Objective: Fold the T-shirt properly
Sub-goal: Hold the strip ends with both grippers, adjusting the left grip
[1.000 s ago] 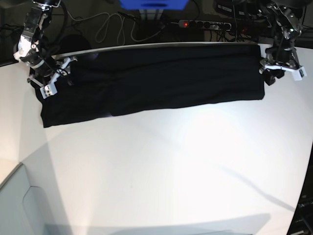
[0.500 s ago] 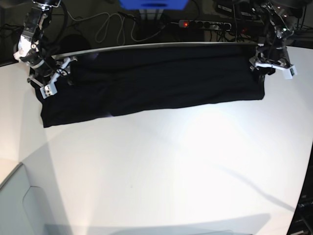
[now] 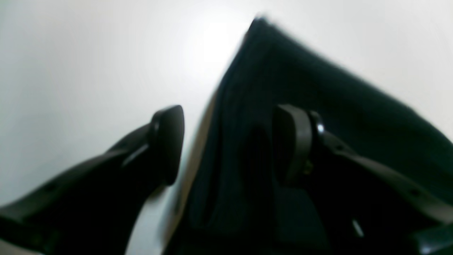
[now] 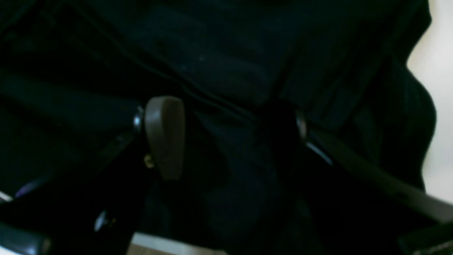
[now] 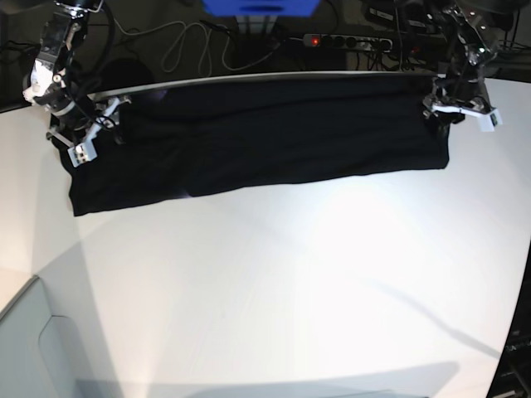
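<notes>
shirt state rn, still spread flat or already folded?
Folded at least once: the T-shirt lies as a long narrow band along the table's far edge, and the left wrist view shows stacked layers at its end. How many folds: cannot tell.

Plain black T-shirt [image 5: 265, 137], white table [image 5: 290, 282]

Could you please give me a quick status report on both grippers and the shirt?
Left gripper open, straddling the T-shirt edge. Right gripper open over the opposite end. T-shirt lies as a long folded band at the table far edge. Nothing in the way.
</notes>
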Action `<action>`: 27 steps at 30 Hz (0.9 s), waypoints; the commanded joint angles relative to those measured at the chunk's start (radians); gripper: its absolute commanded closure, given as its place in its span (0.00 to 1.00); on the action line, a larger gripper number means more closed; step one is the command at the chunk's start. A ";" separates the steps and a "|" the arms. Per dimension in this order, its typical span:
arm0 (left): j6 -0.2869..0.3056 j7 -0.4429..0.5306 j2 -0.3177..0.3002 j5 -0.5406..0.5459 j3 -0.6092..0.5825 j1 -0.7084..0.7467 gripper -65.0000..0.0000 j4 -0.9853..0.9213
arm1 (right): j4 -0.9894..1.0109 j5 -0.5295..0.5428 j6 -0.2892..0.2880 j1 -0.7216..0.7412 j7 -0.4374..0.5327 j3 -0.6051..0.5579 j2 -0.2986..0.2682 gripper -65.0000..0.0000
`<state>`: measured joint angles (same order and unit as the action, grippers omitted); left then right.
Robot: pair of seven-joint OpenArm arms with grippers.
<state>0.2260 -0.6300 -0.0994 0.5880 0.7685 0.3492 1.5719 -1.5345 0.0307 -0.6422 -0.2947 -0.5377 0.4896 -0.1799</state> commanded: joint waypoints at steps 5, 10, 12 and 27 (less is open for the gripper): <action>0.008 0.015 -0.013 0.014 0.004 0.000 0.42 0.009 | 0.004 -0.041 -0.015 -0.014 -0.075 -0.001 -0.003 0.43; 0.008 0.020 -0.012 0.014 -0.017 0.001 0.42 0.009 | 0.004 -0.041 -0.015 -0.014 -0.075 -0.001 -0.003 0.43; 0.008 0.023 -0.012 0.014 -0.033 0.014 0.42 0.009 | 0.004 -0.041 -0.015 -0.014 -0.075 -0.001 -0.002 0.43; 0.008 0.022 -0.012 0.014 -0.070 0.023 0.84 0.011 | 0.004 -0.041 -0.015 -0.014 -0.075 -0.001 -0.002 0.43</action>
<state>0.2295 -0.6201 -0.1020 0.5949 0.6930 0.3687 1.5703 -1.5345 0.0311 -0.6418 -0.2947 -0.5377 0.4896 -0.1795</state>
